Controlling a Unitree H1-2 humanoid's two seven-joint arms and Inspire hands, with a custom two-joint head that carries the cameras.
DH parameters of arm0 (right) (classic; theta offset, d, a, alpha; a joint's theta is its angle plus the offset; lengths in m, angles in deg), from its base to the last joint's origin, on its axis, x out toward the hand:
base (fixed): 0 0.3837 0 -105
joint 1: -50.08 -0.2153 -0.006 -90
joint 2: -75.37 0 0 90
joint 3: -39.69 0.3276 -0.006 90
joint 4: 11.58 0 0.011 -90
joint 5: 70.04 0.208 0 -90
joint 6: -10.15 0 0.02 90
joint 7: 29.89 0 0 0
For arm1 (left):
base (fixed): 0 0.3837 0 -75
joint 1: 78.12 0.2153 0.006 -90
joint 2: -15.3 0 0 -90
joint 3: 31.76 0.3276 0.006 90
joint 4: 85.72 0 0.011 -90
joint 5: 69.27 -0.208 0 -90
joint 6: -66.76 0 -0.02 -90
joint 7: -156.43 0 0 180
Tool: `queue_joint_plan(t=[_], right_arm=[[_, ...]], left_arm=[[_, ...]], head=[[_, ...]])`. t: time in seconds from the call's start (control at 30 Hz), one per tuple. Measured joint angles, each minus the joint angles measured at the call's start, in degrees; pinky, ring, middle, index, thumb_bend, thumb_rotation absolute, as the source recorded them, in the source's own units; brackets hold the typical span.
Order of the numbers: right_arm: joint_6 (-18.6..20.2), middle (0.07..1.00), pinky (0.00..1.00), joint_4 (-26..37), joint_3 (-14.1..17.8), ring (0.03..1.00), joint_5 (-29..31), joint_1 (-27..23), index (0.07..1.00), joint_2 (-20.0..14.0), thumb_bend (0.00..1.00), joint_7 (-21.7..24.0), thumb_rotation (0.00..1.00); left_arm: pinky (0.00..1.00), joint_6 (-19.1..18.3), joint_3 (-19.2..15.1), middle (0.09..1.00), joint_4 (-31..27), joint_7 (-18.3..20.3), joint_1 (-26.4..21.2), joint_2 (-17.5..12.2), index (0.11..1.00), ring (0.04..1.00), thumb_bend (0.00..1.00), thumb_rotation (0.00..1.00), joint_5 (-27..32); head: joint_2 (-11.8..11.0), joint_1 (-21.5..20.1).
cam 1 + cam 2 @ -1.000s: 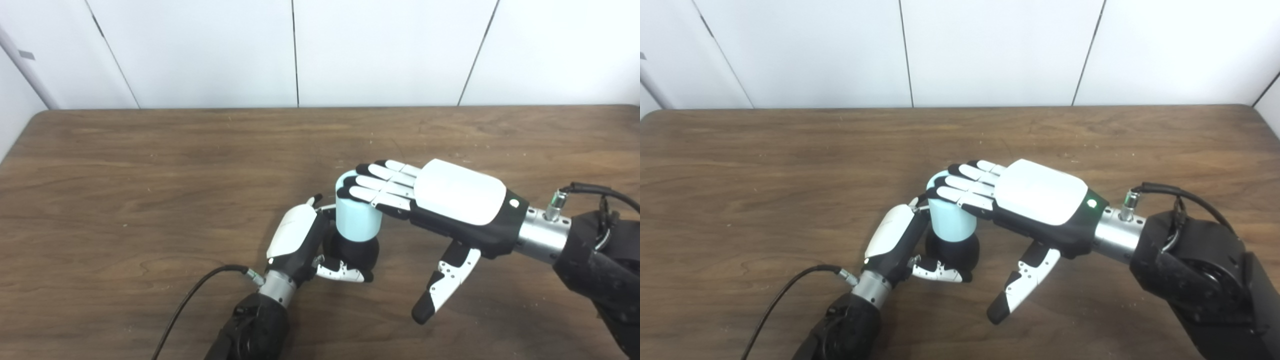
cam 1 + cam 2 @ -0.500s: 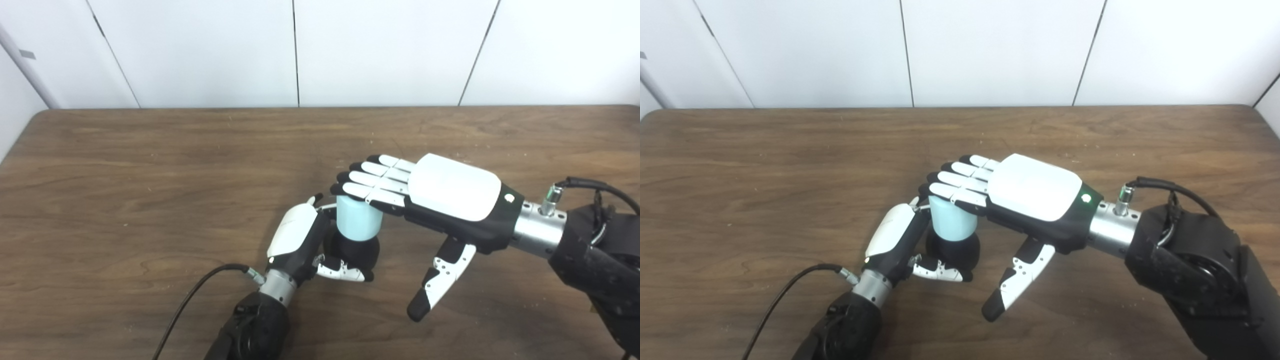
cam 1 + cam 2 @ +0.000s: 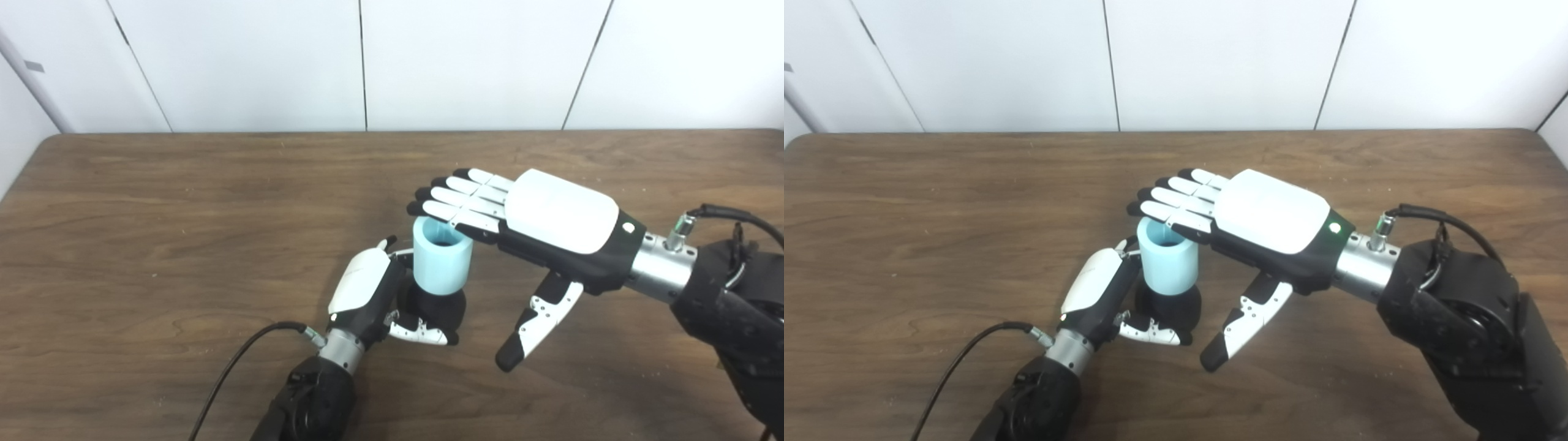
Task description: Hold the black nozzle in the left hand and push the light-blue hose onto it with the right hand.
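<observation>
Lab-type room (prob.): bare wood table (image 3: 184, 202), white wall panels (image 3: 478, 61).

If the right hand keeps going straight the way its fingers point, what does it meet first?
Probably nothing. The right hand lies flat and open, its fingers pointing left over the top rim of the light-blue hose. Beyond them shows only bare table. How far they clear the rim is unclear.

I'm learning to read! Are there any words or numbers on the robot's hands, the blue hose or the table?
None: no words, labels or numbers show anywhere.
The blue hose is plain.
The black nozzle is plain.
The right hand and left hand show only blank white covers.
The table is bare wood.
</observation>
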Motion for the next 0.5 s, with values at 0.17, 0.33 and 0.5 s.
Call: queue_joint_plan(t=[0.17,0.33,0.5], right_arm=[[1.0,1.000,1.00,0.0,-0.1,1.000,-0.1,0.3,0.989,0.0,0.75,0.4,1.00],[1.1,1.000,1.00,0.0,-0.9,1.000,-0.3,0.3,0.981,0.0,0.76,0.4,1.00],[0.8,1.000,1.00,-0.4,-1.2,1.000,-0.2,0.3,0.981,0.0,0.76,0.4,1.00]], left_arm=[[1.00,0.0,-0.1,0.511,0.0,0.0,0.1,0.0,0.477,0.706,0.52,0.00,0.2],[1.00,0.0,0.0,0.535,0.0,0.0,0.0,0.0,0.457,0.708,0.52,0.00,0.1],[1.00,0.0,0.0,0.540,0.0,0.0,0.0,0.0,0.451,0.708,0.51,0.00,0.0]], head=[[0.1,-0.2],[0.2,-0.1],[0.3,0.1]])
